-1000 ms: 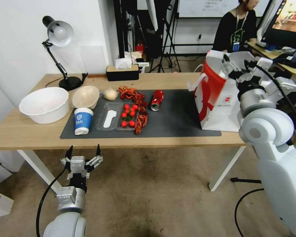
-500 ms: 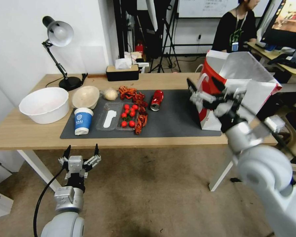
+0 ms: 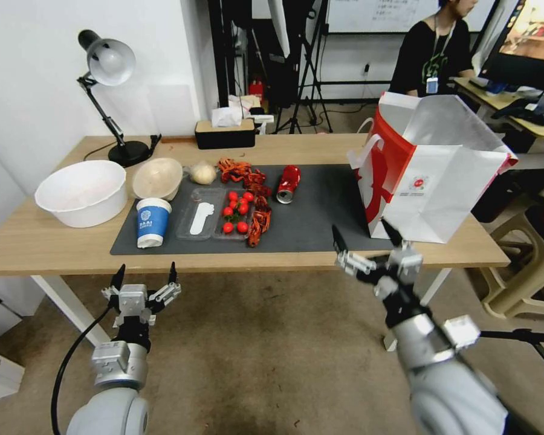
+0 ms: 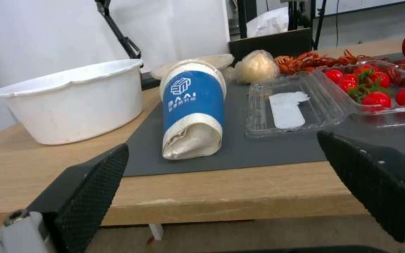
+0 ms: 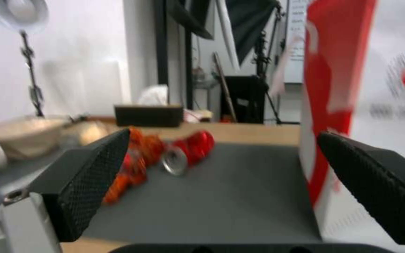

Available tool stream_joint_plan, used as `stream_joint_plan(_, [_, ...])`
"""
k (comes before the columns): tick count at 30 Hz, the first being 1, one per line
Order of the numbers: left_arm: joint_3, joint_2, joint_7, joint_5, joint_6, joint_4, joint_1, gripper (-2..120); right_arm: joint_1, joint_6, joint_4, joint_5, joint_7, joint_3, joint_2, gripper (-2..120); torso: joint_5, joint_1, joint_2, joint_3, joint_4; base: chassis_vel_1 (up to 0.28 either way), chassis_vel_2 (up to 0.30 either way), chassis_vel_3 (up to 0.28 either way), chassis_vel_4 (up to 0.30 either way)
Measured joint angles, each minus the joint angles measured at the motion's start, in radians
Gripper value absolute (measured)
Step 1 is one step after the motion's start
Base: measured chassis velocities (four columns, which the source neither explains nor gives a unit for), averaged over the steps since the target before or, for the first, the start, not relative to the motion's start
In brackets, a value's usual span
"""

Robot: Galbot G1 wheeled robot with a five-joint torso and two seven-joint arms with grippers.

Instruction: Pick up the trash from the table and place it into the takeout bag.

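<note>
Both tools hung spread open and empty in front of the near edge of the long light-wood bench (image 3: 54, 251): the left tool (image 3: 143, 279) near the blue paper cup (image 3: 152, 221), the right tool (image 3: 365, 243) near the white-and-red paper takeout bag (image 3: 432, 175). The crushed red can (image 3: 288, 183) lay on the dark grey mat (image 3: 326, 220).

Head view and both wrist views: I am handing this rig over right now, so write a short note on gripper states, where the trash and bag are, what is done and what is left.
Left gripper: open, empty, low in front of the table's near edge, facing the blue cup.
Right gripper: open, empty, at the near edge beside the takeout bag.
Bag stands upright and open at the right end of the table.
On or by the dark mat: blue cup, beige bowl, wrapped ball, red can.
Done: cannot tell what is inside the bag.
Left: all four of these.
</note>
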Motion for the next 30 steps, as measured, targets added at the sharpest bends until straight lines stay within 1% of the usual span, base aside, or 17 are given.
stream_joint_plan(1, [0.0,0.0,0.0,0.0,0.0,0.0,0.0,100,0.0,0.0,0.0,0.0,0.0,0.0,0.0,100,0.0,0.0,0.0,0.0,0.0,0.0,0.0,0.0,0.0])
stream_joint_plan(2, [0.0,0.003,0.0,-0.002,0.0,0.002,-0.001,100,-0.024,0.036,-0.029,-0.036,0.021,-0.01,0.015,100,-0.0005,0.0,0.0,0.0,0.0003,0.0,0.0,0.0,0.0])
stream_joint_plan(3, [0.0,0.005,0.0,-0.004,0.0,0.004,-0.002,100,-0.042,0.061,-0.055,-0.055,0.043,-0.021,0.027,100,0.0,0.0,0.0,0.0,0.0002,0.0,0.0,0.0,0.0])
stream_joint_plan(5, [0.0,0.006,0.0,-0.005,0.0,0.004,-0.002,100,-0.047,0.072,-0.066,-0.062,0.054,-0.025,0.032,100,-0.0003,0.0,0.0,0.0,0.0002,0.0,0.0,0.0,0.0])
stream_joint_plan(8, [-0.001,0.009,0.0,-0.008,-0.001,0.007,-0.003,100,-0.073,0.12,-0.118,-0.097,0.093,-0.046,0.05,100,-0.0002,0.0,0.0,0.0,0.0002,0.0,0.0,0.0,0.0])
stream_joint_plan(11, [-0.002,0.011,0.0,-0.01,-0.002,0.01,-0.004,100,-0.086,0.139,-0.145,-0.11,0.108,-0.06,0.058,100,-0.0002,0.0,0.0,0.0,0.0002,0.0,0.0,0.0,0.0])
stream_joint_plan(18, [-0.002,0.01,0.0,-0.011,-0.003,0.016,-0.007,100,-0.089,0.147,-0.176,-0.118,0.118,-0.067,0.07,100,-0.0001,0.0,0.0,0.0,0.0002,0.0,0.0,0.0,0.0])
stream_joint_plan(20, [-0.002,0.01,0.0,-0.011,-0.004,0.018,-0.007,100,-0.084,0.145,-0.179,-0.116,0.12,-0.071,0.07,100,-0.0003,0.0,0.0,0.0,0.0002,0.0,0.0,0.0,0.0])
stream_joint_plan(24, [-0.002,0.01,0.0,-0.01,-0.005,0.019,-0.007,100,-0.005,0.07,-0.164,-0.085,0.161,-0.108,0.068,100,-0.0001,0.0,0.0,0.0,0.0001,0.0,0.0,0.0,0.0])
stream_joint_plan(25, [-0.002,0.01,0.0,-0.01,-0.005,0.019,-0.007,100,-0.005,0.07,-0.164,-0.085,0.161,-0.108,0.068,100,-0.0001,0.0,0.0,0.0,0.0001,0.0,0.0,0.0,0.0])
stream_joint_plan(28, [-0.002,0.008,0.0,-0.01,-0.006,0.019,-0.006,100,0.061,0.013,-0.154,-0.059,0.181,-0.126,0.066,100,0.0,0.0,0.0,0.0,0.0002,0.0,0.0,0.0,0.0])
stream_joint_plan(29, [-0.002,0.008,0.0,-0.01,-0.006,0.019,-0.006,100,0.061,0.013,-0.154,-0.059,0.181,-0.126,0.066,100,0.0,0.0,0.0,0.0,0.0002,0.0,0.0,0.0,0.0])
stream_joint_plan(30, [-0.002,0.007,0.0,-0.009,-0.006,0.018,-0.005,100,0.095,-0.016,-0.148,-0.044,0.188,-0.133,0.063,100,-0.0001,0.0,0.0,0.0,0.0003,0.0,0.0,0.0,0.0])
